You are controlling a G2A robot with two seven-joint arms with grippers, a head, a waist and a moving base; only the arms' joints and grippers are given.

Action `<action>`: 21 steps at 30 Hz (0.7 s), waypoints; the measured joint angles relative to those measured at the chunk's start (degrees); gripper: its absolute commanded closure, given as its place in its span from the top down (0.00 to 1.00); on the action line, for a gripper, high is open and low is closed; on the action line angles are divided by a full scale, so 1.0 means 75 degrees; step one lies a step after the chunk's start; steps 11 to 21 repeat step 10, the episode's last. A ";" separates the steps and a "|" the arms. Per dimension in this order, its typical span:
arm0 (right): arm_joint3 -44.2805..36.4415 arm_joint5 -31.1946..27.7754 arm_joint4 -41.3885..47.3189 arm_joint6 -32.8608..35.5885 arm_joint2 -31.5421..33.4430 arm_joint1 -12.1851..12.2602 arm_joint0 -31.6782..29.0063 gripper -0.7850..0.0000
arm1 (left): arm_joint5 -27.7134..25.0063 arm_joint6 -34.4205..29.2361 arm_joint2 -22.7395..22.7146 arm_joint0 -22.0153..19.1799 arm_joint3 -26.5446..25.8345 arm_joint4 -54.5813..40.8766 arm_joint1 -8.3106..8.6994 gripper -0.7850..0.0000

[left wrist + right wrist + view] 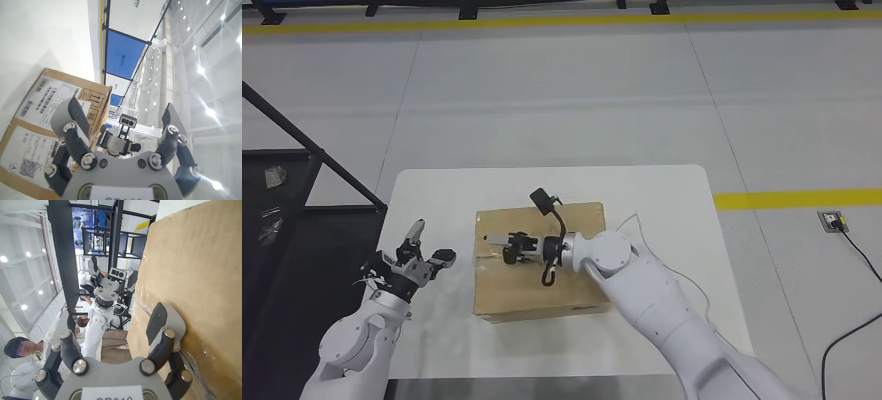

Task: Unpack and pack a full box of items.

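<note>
Centre of white worktop (662,200): brown cardboard box (504,285), closed, clear tape (140,306) along the top seam, white labels (47,98) on its left side. Near that side: left fingers (79,117), spread wide, holding nothing. Over the top: right fingers (157,323), also wide, empty, one lying against the cardboard by the tape. Contents hidden; right end covered by the arm (642,290).

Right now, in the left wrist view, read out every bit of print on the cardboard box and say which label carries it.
"8.702": lower white label on the cardboard box.
"A", circled: same label.
"2C": same label, beside its QR code.
Long code there: partly hidden behind the left gripper, not fully readable.
Upper white label: barcodes and print too small to read.
</note>
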 measured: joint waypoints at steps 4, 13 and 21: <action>-0.0957 0.0294 -0.0449 -0.0223 0.0469 0.0363 -0.0475 1.00 | 0.0020 0.0015 0.0017 0.0008 -0.0050 0.0028 -0.0002 1.00; -0.2823 0.1295 -0.1184 -0.0295 0.1484 0.0958 -0.1483 1.00 | 0.0017 0.0037 0.0017 0.0040 -0.0126 0.0024 -0.0006 1.00; -0.2823 0.1295 -0.1184 -0.0295 0.1484 0.0958 -0.1483 1.00 | 0.0017 0.0037 0.0017 0.0040 -0.0126 0.0024 -0.0006 1.00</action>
